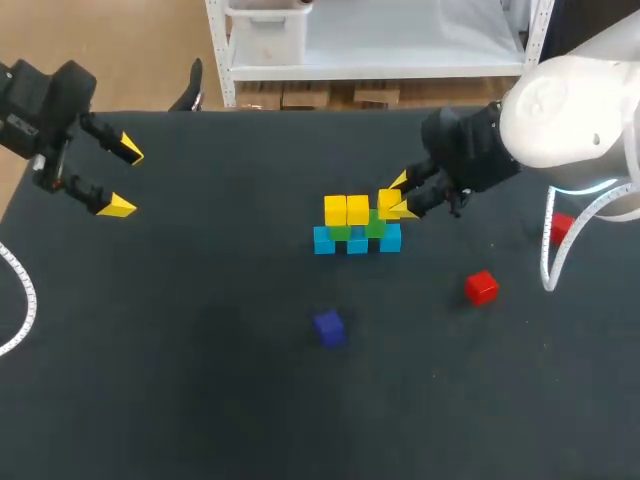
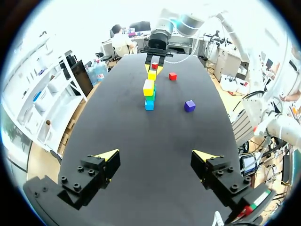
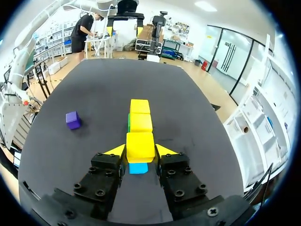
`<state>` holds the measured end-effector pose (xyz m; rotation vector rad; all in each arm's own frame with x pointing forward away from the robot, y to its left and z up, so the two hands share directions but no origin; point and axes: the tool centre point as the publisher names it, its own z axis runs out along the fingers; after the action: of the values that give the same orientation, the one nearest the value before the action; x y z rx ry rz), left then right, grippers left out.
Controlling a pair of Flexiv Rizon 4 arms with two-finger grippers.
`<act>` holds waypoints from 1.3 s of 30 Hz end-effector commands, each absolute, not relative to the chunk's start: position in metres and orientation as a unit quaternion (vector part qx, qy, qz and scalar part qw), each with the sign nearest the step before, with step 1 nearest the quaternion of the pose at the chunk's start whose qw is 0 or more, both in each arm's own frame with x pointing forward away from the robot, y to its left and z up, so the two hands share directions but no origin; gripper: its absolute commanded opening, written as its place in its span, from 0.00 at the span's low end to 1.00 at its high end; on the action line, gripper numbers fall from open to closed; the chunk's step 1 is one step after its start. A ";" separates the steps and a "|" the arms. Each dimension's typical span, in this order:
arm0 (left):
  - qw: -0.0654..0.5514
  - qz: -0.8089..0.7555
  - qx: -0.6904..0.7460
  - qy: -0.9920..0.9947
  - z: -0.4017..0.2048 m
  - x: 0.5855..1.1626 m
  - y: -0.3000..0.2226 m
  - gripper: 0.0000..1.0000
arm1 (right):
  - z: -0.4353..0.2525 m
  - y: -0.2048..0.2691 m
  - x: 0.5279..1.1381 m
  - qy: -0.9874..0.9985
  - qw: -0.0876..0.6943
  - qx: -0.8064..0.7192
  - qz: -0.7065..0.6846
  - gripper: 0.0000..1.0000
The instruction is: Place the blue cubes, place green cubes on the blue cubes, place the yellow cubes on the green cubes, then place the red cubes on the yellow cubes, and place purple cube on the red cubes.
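Placement of yellow cube [image 3: 140, 146]: my right jaws were clenched on it at the right end of the blue row [image 1: 357, 241], over the green cube [image 1: 375, 226]. I judged it should sit flush beside the other yellows [image 1: 346, 209] before letting go. Meanwhile my left jaws were released, well apart from that row.

Black table [image 1: 200, 400], light blue cubes [image 1: 357, 243], green cubes [image 1: 340, 234], yellow cubes [image 1: 346, 210], red cubes [image 1: 481, 287], purple cube [image 1: 329, 327]

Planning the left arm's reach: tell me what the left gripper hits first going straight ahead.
Bare table lies ahead of the open left gripper, then the near end of the cube stack, probably the nearest yellow cube; height is unclear.
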<state>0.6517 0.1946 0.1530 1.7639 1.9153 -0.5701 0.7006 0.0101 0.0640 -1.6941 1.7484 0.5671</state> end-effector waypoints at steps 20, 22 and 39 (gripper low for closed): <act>0.238 -0.208 0.644 0.697 0.152 0.651 0.196 1.00 | 0.059 0.019 0.704 0.669 0.303 -0.643 0.217 0.00; 0.238 -0.208 0.644 0.697 0.152 0.651 0.196 1.00 | 0.058 0.019 0.704 0.670 0.302 -0.643 0.217 0.00; 0.238 -0.208 0.644 0.697 0.152 0.651 0.196 1.00 | 0.056 0.020 0.706 0.669 0.300 -0.644 0.218 0.00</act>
<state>0.6517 0.1946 0.1531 1.7639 1.9153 -0.5700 0.7035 0.0188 0.0571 -1.7076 1.7764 0.5768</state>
